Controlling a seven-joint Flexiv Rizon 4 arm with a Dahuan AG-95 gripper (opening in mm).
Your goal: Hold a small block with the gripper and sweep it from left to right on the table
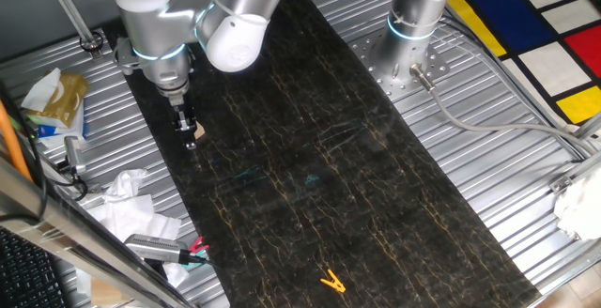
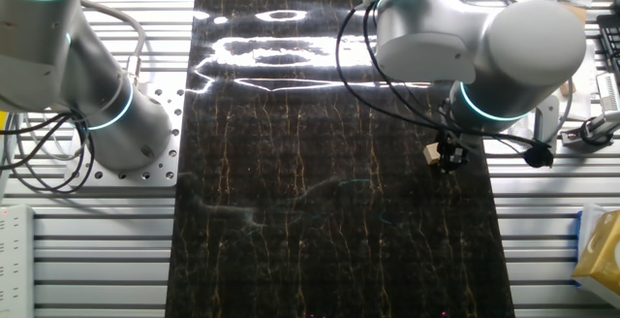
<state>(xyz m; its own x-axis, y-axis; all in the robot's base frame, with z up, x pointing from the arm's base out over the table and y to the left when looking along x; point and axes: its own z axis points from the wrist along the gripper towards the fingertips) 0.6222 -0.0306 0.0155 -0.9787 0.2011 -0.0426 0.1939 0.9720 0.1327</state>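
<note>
The small block [image 1: 198, 133] [image 2: 432, 152] is a tiny pale tan cube low over the black veined table [image 1: 310, 158] [image 2: 291, 221], near its left edge in one fixed view and its right edge in the other. My gripper [image 1: 188, 130] [image 2: 448, 156] points straight down and its narrow black fingers are closed on the block, which sticks out from one side of the tip. The tip is at or just above the tabletop. The silver wrist hides the upper fingers.
A yellow clip [image 1: 331, 282] lies at the near end of the table. The second arm's base [image 1: 408, 54] [image 2: 116, 134] is bolted to the ribbed metal beside the table. Crumpled tissue [image 1: 122, 205], a bag [image 1: 56, 97] and tools lie along the gripper's side.
</note>
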